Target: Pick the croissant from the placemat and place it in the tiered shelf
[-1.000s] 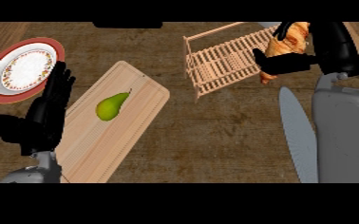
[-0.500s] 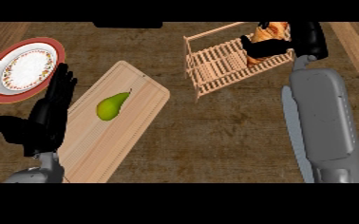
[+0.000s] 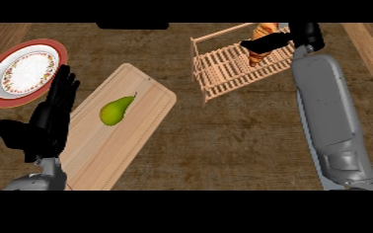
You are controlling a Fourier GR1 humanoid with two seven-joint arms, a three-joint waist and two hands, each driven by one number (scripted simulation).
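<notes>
Croissant (image 3: 256, 58) was above far right part of tiered shelf (image 3: 218, 74), right hand (image 3: 271, 40) fingers curled round it. Left hand (image 3: 51, 114) was resting near left, fingers straight, beside plate (image 3: 35, 41). Pear (image 3: 116, 110) lay on cutting board (image 3: 138, 128).

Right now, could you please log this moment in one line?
right hand: shut on golden croissant | at wooden tiered shelf | left hand: open

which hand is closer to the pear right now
Left. The left hand rests open just left of the pear; the right hand is far off over the tiered shelf, curled round the croissant.
</notes>
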